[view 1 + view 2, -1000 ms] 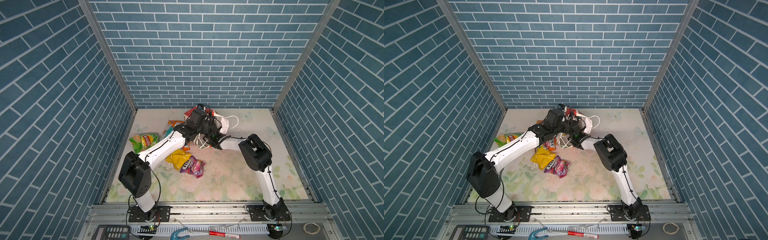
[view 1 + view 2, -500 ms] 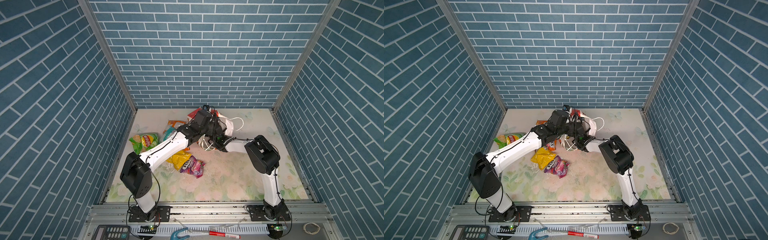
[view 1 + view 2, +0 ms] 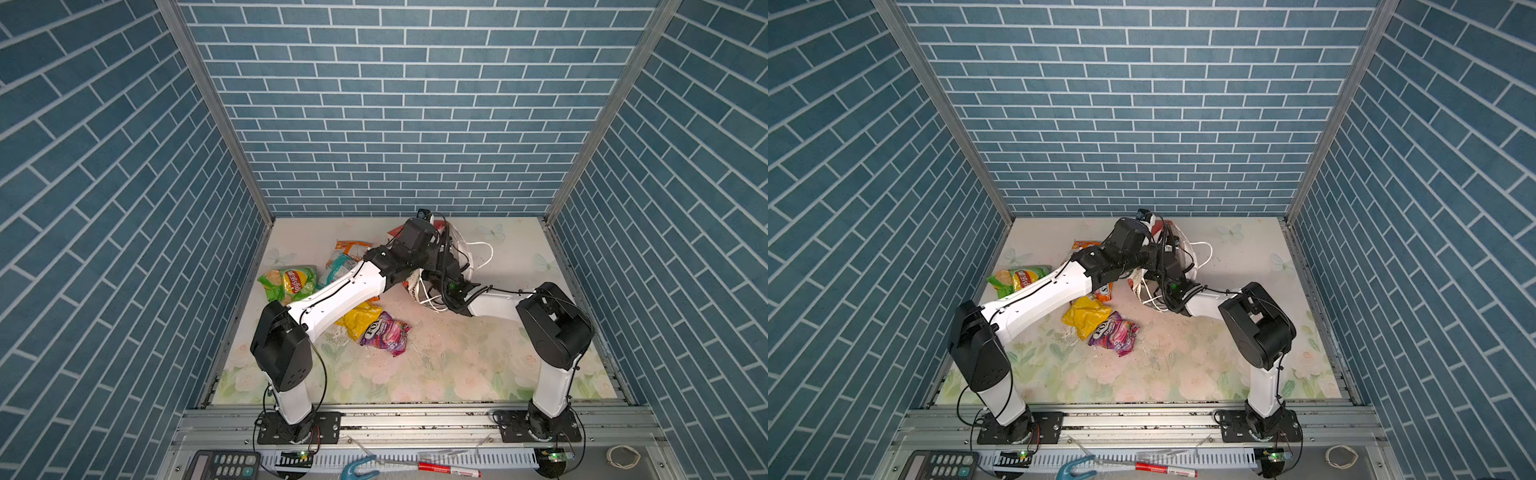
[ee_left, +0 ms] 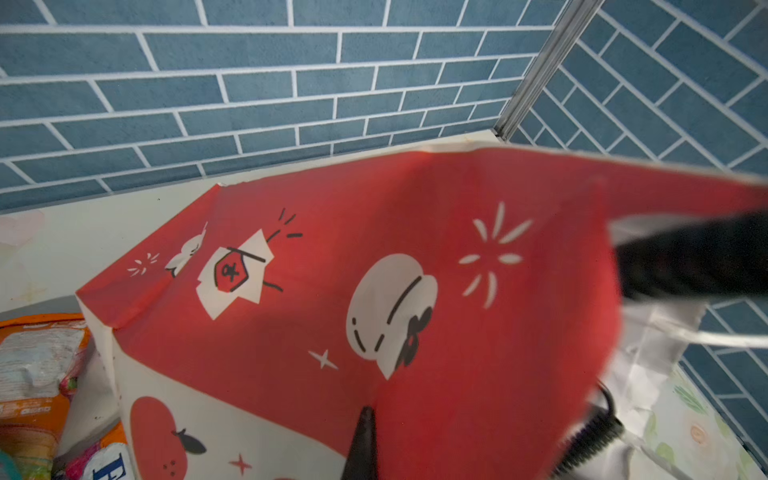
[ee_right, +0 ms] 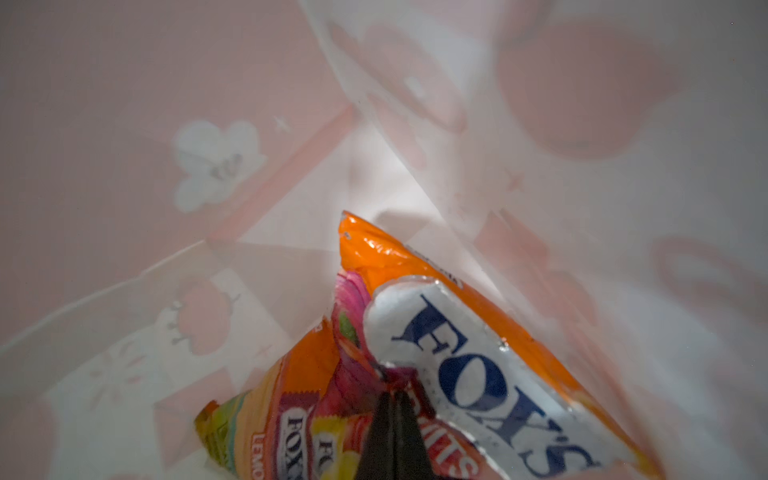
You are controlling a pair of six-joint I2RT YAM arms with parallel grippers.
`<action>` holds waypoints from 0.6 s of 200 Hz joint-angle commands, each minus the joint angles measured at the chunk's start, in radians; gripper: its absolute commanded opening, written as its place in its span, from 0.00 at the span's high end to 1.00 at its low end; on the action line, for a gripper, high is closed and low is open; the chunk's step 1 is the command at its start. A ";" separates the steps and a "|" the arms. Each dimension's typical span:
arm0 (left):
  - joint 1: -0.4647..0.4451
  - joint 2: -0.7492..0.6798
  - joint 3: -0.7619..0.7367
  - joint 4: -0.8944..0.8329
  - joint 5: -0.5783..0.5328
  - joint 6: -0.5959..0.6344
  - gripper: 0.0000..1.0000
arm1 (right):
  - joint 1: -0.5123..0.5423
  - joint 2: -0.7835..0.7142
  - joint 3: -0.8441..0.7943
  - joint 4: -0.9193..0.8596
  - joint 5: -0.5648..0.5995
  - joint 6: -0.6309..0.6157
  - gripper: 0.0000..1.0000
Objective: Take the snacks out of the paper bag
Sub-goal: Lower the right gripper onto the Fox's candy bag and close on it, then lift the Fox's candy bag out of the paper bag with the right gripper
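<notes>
The paper bag [image 3: 464, 254] lies on its side at the back middle of the table, mouth toward the right arm, white string handles trailing. My left gripper [image 4: 368, 412] is shut on its red printed wall [image 4: 415, 208]; only one black finger shows. Inside the bag my right gripper [image 5: 392, 390] is shut on an orange FOX'S packet [image 5: 415, 257]. Other snacks lie out on the table: a green Lay's bag [image 3: 291, 282], a yellow packet [image 3: 359, 318], a purple FOX'S bag [image 3: 384, 332], a teal-white packet [image 3: 338, 266] and an orange-white one [image 3: 351, 247].
Blue brick walls close in the table on three sides. On the front rail lie a calculator [image 3: 222, 463], a blue-handled tool [image 3: 357, 471], a red marker [image 3: 449, 469] and a coil of string [image 3: 623, 457]. The left arm's white link [image 3: 345, 295] spans over the loose packets.
Both wrists and the bag have shifted a little to the right. The right arm's elbow has drawn back toward the right front. The right gripper has closed fully.
</notes>
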 commanded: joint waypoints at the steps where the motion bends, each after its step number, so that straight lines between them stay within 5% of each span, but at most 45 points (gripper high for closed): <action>1: 0.017 0.028 0.028 -0.047 -0.057 0.021 1.00 | 0.008 -0.064 -0.009 0.026 0.049 -0.037 1.00; 120: 0.073 0.129 0.180 -0.092 -0.055 0.041 1.00 | 0.012 -0.307 -0.115 -0.031 0.098 -0.122 1.00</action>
